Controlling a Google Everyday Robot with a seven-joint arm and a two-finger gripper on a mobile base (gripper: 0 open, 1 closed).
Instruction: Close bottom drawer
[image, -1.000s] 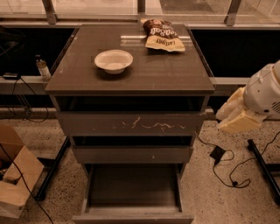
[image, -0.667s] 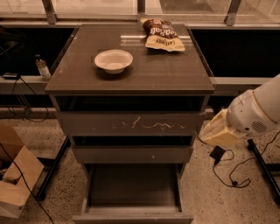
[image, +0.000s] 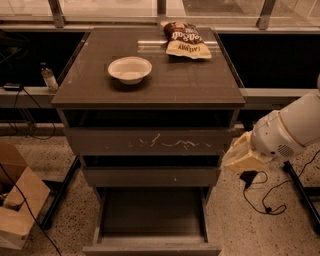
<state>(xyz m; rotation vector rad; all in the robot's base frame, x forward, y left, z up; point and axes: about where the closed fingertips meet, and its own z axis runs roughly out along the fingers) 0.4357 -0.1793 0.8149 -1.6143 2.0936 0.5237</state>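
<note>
While the flat-fronted bottom drawer (image: 151, 247) stands open, pale blocky end effector (image: 242, 156) right of cabinet (image: 175, 82), grip unclear.

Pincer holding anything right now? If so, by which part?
Nothing visibly held. The pincer sits beside the cabinet's right side, higher than the open bottom drawer.

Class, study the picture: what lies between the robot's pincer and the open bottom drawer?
In the camera view, speckled floor with a black power adapter and its cables separates the pincer, right of the cabinet, from the bottom drawer below it.
</note>
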